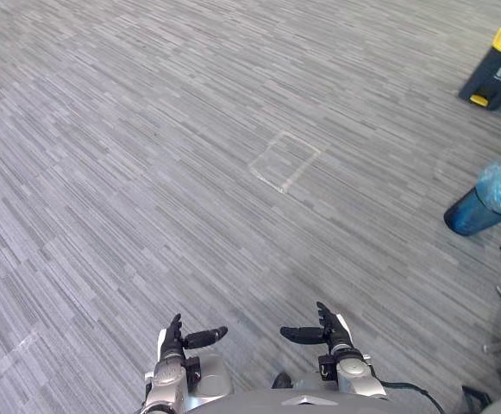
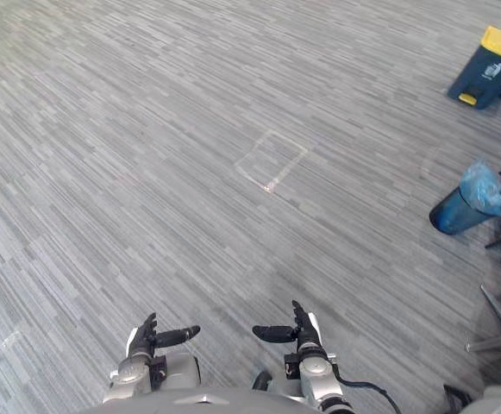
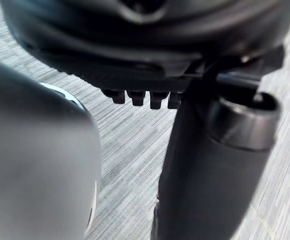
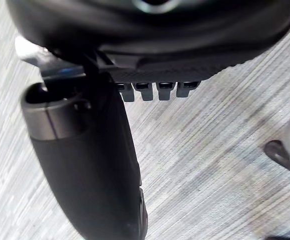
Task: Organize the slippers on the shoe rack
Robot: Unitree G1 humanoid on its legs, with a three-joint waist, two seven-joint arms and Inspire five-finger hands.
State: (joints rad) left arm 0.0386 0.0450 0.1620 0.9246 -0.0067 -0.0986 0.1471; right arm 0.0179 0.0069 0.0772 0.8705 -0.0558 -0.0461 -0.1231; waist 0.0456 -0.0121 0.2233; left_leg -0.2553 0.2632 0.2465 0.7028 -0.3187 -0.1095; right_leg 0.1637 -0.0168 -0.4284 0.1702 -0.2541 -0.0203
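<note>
1. The dark left hand (image 1: 174, 343) is hovering over the grey striped carpet floor (image 1: 147, 172), fingers straight, holding nothing.
2. The dark right hand (image 1: 328, 332) is hovering beside it, also wide and empty.
3. A blue round bin (image 1: 479, 207) is standing at the far right.

Grey striped carpet floor (image 1: 147, 172) runs across the whole area. A pale taped rectangle outline (image 1: 284, 161) lies on it about mid-floor, right of centre. Far right at the back stands a dark wedge-shaped bin with yellow lid (image 1: 496, 69). Nearer, along the right edge, is a blue cylindrical bin with plastic liner (image 1: 483, 207) (well apart from the rectangle). A metal chair base (image 2: 500, 332) is nearer again. The left hand (image 1: 177, 338) and right hand (image 1: 328, 330) are side by side at the near edge.
</note>
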